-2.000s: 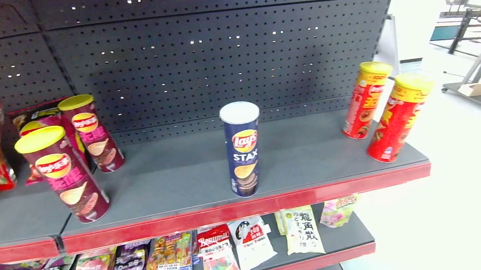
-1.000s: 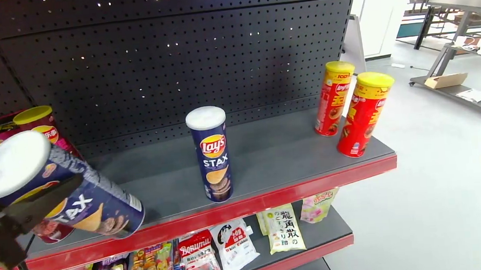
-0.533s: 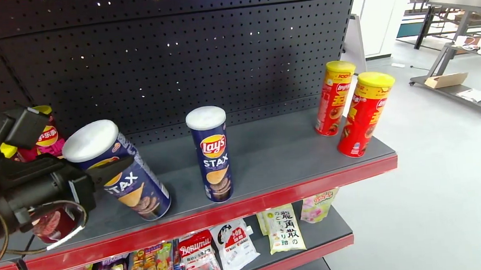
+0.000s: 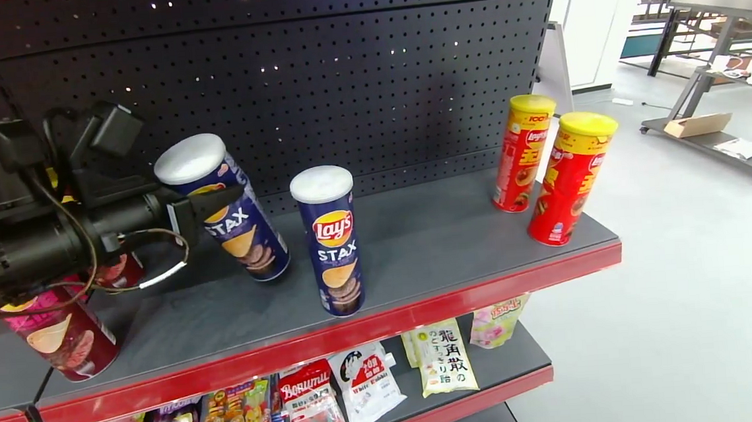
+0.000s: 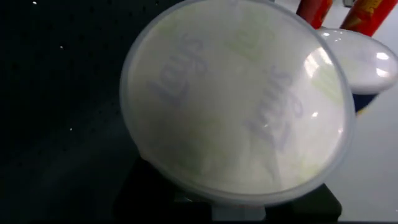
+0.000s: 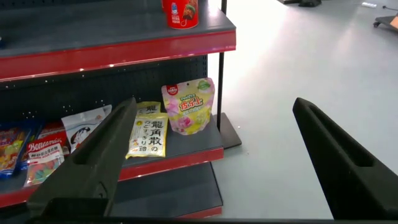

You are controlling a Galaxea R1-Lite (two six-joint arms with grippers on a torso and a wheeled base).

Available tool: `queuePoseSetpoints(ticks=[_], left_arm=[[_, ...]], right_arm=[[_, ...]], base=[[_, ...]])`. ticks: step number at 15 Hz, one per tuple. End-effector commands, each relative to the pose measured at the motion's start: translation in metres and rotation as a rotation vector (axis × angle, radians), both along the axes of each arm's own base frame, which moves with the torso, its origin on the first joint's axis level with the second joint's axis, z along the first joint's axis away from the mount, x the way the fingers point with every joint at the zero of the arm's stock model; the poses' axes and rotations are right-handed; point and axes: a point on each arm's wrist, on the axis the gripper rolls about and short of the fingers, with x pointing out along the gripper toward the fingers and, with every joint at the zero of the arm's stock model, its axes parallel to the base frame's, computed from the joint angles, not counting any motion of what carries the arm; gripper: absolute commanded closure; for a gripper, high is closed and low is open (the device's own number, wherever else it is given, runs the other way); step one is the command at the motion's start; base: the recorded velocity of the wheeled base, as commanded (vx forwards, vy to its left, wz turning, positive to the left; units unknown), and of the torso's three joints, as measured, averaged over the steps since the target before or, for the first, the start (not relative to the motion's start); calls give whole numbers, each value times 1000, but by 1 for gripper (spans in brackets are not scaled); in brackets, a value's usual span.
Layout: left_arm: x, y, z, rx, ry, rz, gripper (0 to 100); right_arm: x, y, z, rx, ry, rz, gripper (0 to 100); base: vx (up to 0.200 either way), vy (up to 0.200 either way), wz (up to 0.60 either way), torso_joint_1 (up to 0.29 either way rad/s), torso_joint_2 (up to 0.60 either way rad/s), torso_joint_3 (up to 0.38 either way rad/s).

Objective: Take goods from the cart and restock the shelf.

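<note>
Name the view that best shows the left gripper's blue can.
Head view: the whole tilted blue can in the left gripper. Left wrist view gives its white lid; right wrist view faces the lower shelf.

Three viewpoints, one shelf unit [image 4: 375, 105].
From the head: looks forward and down, mid range, over the upper shelf [image 4: 431, 240] and left gripper [image 4: 213, 197]. From the left wrist: stares along that gripper, hard against the lid of the held can [image 5: 236, 106]; shares the standing can [image 5: 367, 62] and red cans [image 5: 314, 9] beyond it with the head view. From the right wrist: low, faces past the spread fingers [image 6: 93, 162] of the right gripper [image 6: 214, 106] to the lower shelf [image 6: 186, 158]; shares the pink-green bag [image 6: 188, 106] ahead.
</note>
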Motion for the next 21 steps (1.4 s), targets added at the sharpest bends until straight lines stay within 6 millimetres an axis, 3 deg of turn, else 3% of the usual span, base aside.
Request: queuePoseSetpoints(ticks=[1,8,11,21], left_arm=[[32,-5,-16,6,34,-10,100],[95,-21,-36,1,35,-68,100],[110,-33,-39,-1,27,-97,100],[133,-45,-32,22,17,-191,100]], right_arm=[[0,0,0,0,0,1,0],[0,0,0,0,0,1,0],[0,0,0,0,2,1,0],[0,0,0,0,0,1,0]], base=[[0,0,0,0,0,0],[0,0,0,0,0,0],[0,0,0,0,0,0],[0,0,0,0,0,0]])
